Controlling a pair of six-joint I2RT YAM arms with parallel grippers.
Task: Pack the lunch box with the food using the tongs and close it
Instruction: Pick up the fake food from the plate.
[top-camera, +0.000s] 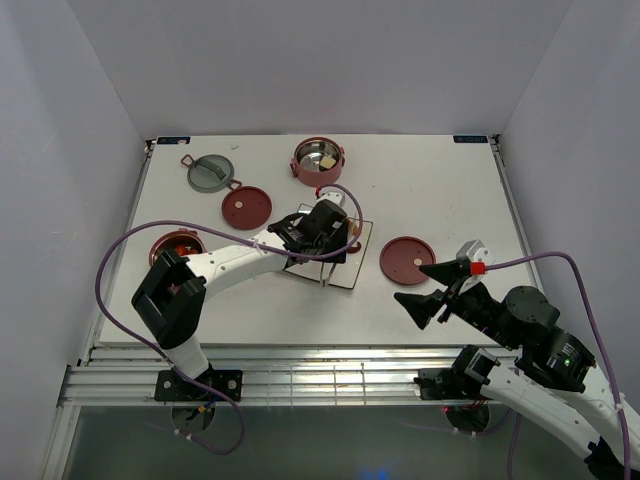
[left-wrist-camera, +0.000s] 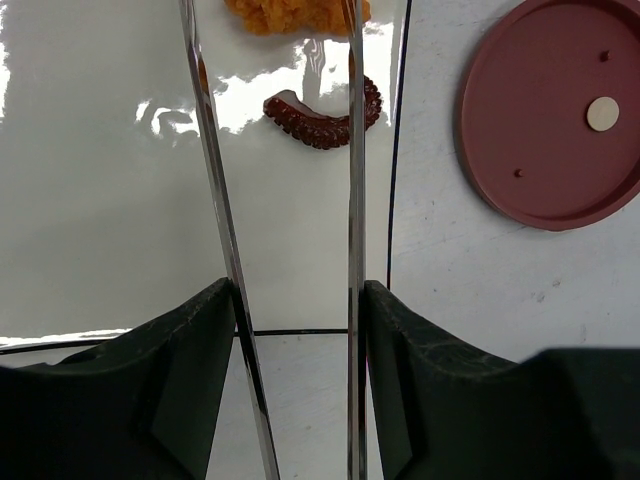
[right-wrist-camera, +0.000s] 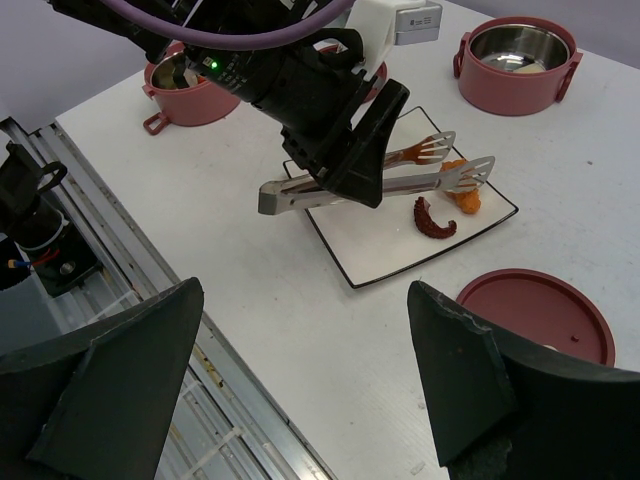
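Far left, a round dusty-red bowl with a steel inside (top-camera: 176, 244) sits half hidden behind the arm, its contents unreadable; the left gripper (left-wrist-camera: 298, 320) is clamped on the long silvery metal tongs (right-wrist-camera: 385, 180) above the white square plate (right-wrist-camera: 370, 240), where a curled dark-red tentacle piece (left-wrist-camera: 320, 118) lies beside an orange fried piece (right-wrist-camera: 462, 195); picking food seems in hand, calling next for lowering and squeezing; the tong tips are cut off in the wrist view; the right gripper (right-wrist-camera: 300, 300) hangs spread wide, empty
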